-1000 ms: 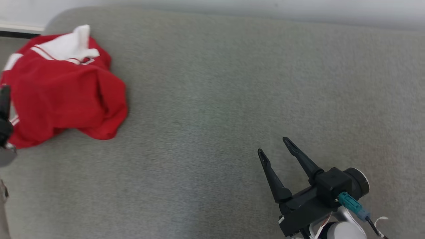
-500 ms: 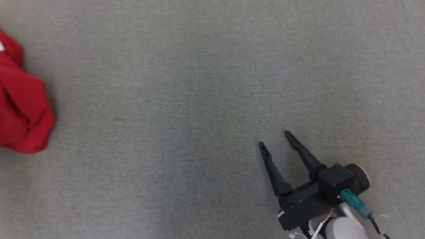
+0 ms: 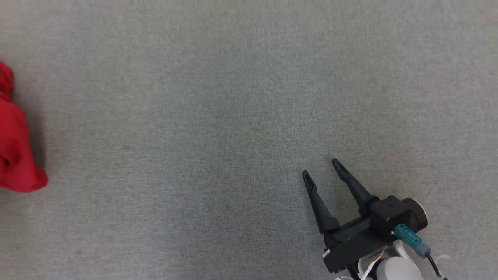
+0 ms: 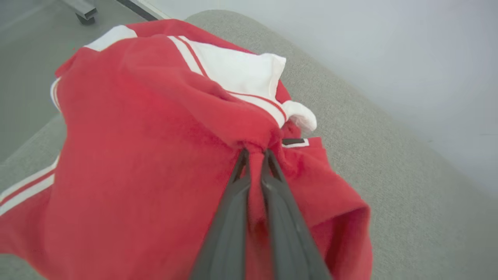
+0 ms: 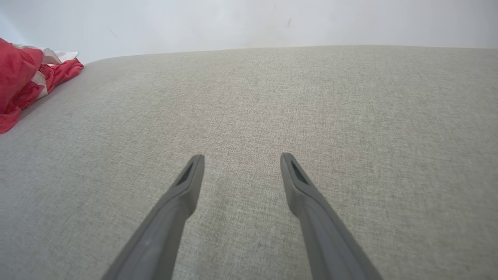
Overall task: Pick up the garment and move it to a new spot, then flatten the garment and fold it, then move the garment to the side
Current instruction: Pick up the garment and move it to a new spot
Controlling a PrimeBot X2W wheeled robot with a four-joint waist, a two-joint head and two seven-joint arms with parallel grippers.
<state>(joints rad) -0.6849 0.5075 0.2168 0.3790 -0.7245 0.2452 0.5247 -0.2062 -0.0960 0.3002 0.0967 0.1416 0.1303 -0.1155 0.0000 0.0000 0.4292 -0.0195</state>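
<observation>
My left hand (image 4: 255, 152) is pinched tight on a fold of the red garment (image 4: 148, 155), bunched at the grey padded surface's (image 3: 233, 116) left end. My right hand (image 3: 320, 167) hangs spread, empty (ready for flattening). Best lift the cloth clear before carrying it centreward.

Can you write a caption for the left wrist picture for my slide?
The left gripper pinches a bunched red and white garment over a grey cushion.

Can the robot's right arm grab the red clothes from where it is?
Probably not without a long sideways move. The right gripper hangs open far across the grey fabric surface from the red garment. Nothing lies between them, though, and the left gripper is shut on it.
</observation>
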